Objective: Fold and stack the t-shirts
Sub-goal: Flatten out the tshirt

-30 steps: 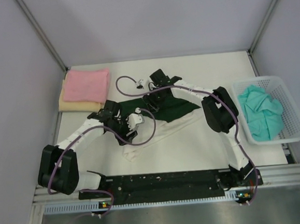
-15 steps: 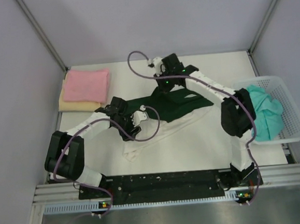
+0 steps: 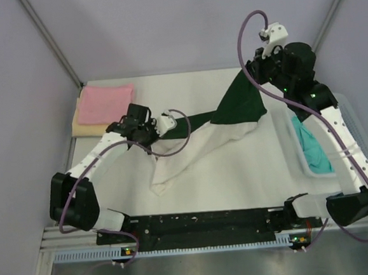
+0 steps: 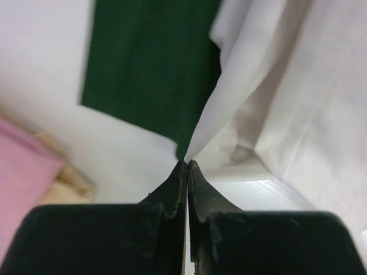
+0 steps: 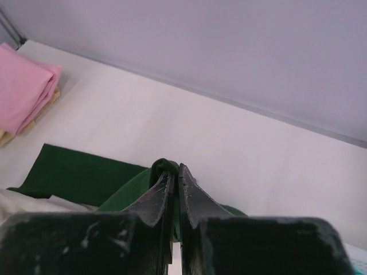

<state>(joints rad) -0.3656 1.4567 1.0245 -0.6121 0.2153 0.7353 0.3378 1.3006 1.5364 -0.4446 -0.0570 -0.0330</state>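
The white and dark green t-shirt [image 3: 204, 145] is stretched in the air between both grippers, its lower white part trailing on the table. My left gripper [image 3: 162, 122] is shut on its edge where green meets white [image 4: 187, 163]. High at the back right, my right gripper [image 3: 250, 72] is shut on a fold of the green part [image 5: 175, 167]. A folded pink t-shirt [image 3: 108, 102] lies on a pale yellow one [image 3: 84, 127] at the back left. In the basket sits a teal t-shirt [image 3: 314, 153], partly hidden by the right arm.
The white mesh basket [image 3: 298, 160] stands at the table's right edge, under the right arm. Grey walls close in the table at the back and both sides. The pink stack [image 5: 23, 86] also shows in the right wrist view, and in the left wrist view [image 4: 23, 172].
My right gripper has shut on the green part and risen up and to the right with it. My left gripper has shut on the shirt's edge. The shirt has been pulled taut.
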